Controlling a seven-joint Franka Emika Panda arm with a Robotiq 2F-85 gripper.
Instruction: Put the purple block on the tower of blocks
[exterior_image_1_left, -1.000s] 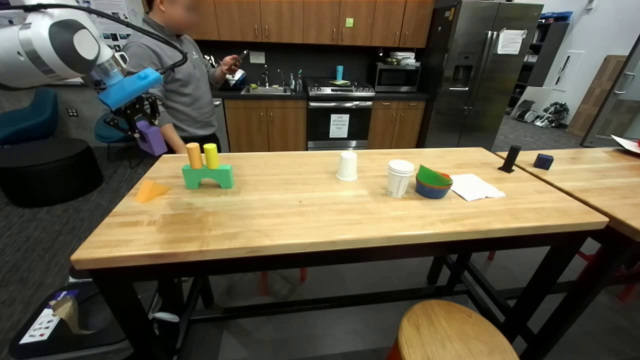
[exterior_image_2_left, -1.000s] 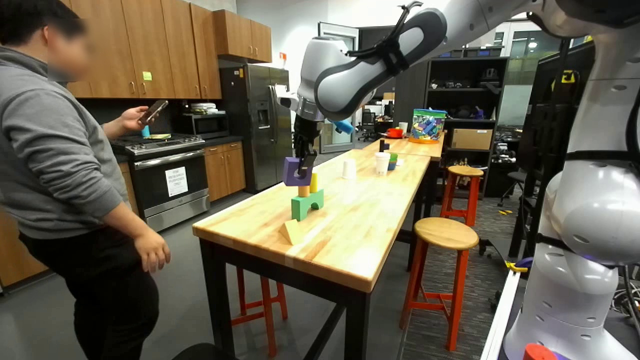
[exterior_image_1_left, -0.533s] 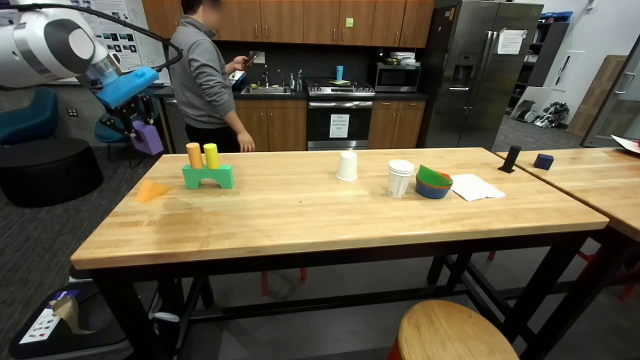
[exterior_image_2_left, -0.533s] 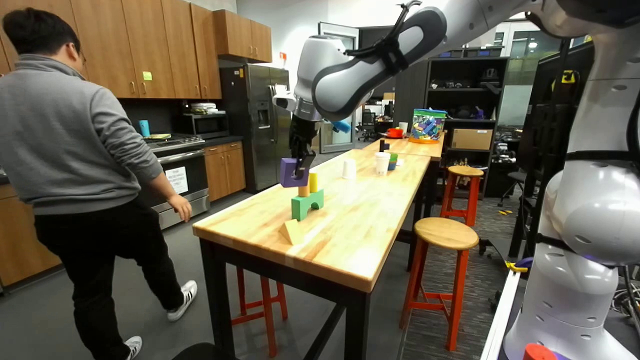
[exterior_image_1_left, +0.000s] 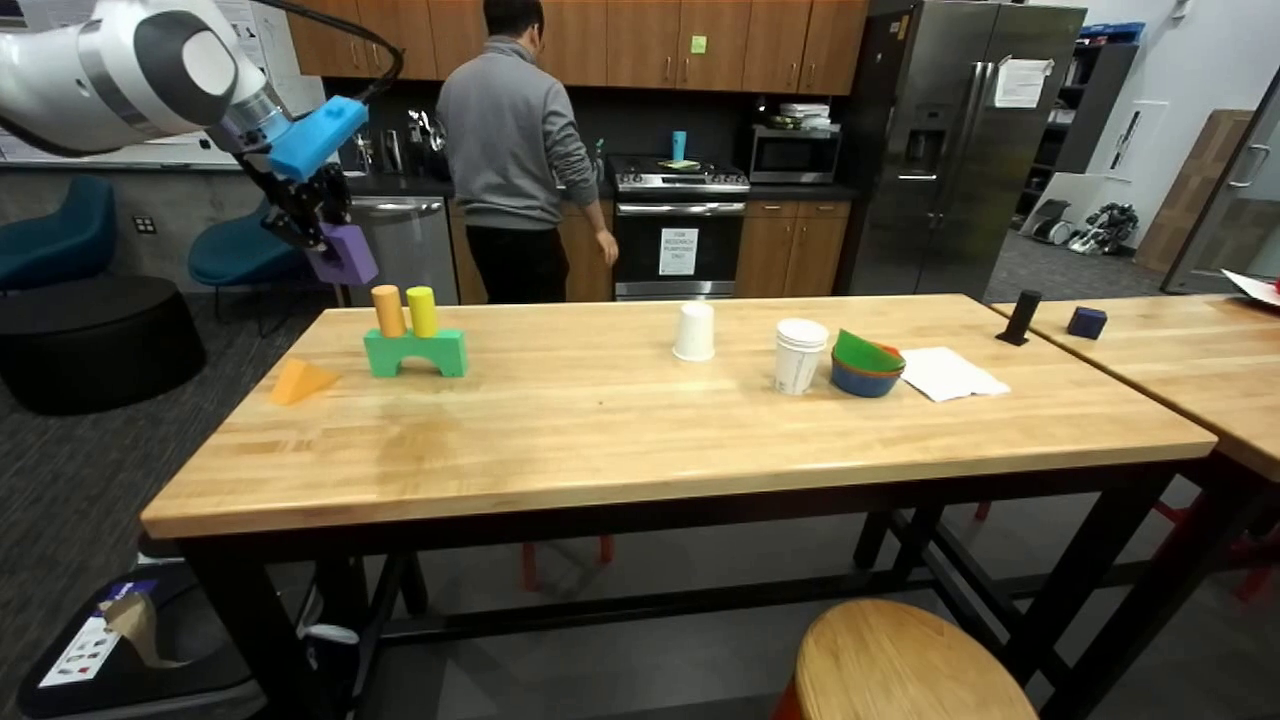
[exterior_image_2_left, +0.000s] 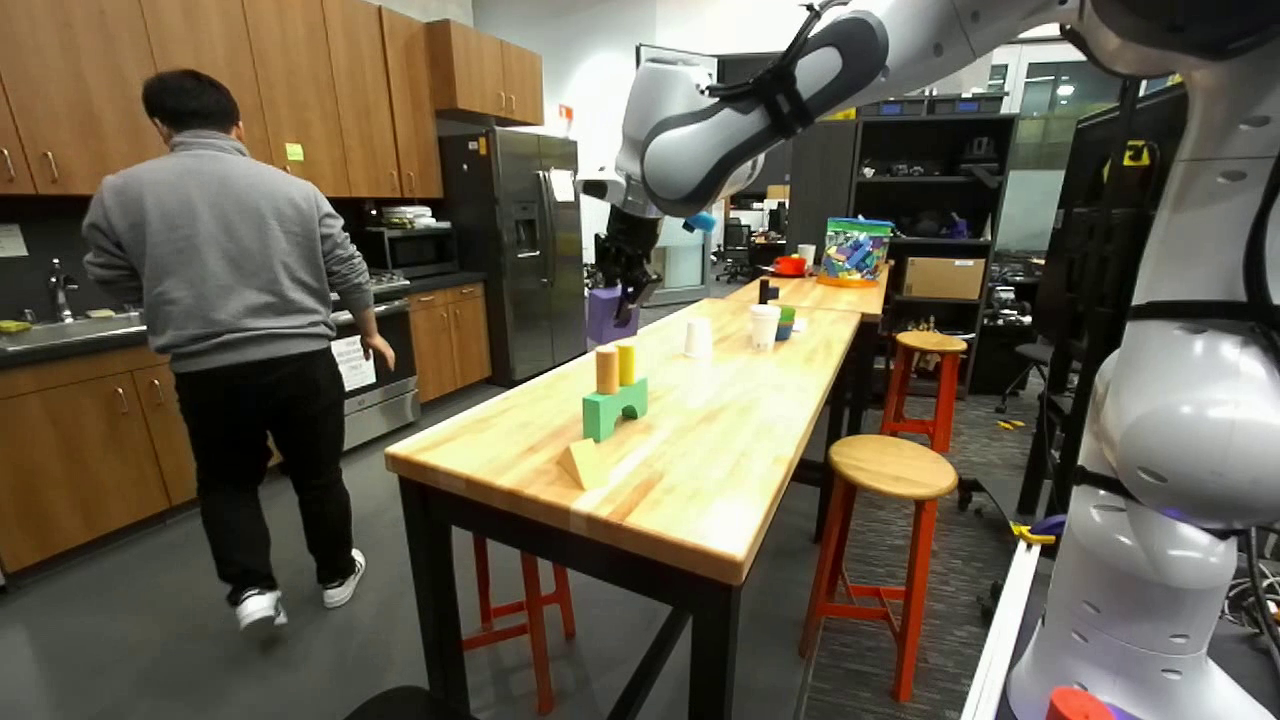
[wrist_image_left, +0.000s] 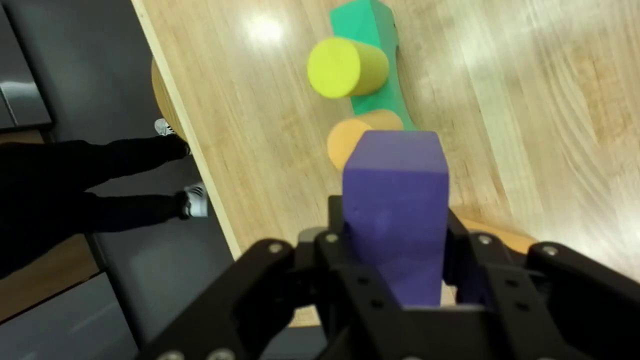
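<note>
White outstretched arm (exterior_image_2_left: 925, 45), pincer (wrist_image_left: 394, 220) slanting down, grips the purple block (exterior_image_1_left: 347, 258).

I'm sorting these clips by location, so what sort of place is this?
Probably a research lab's kitchen area: there's a fridge, a stove with a sign reading "for research purposes only", and a robot arm.
</note>
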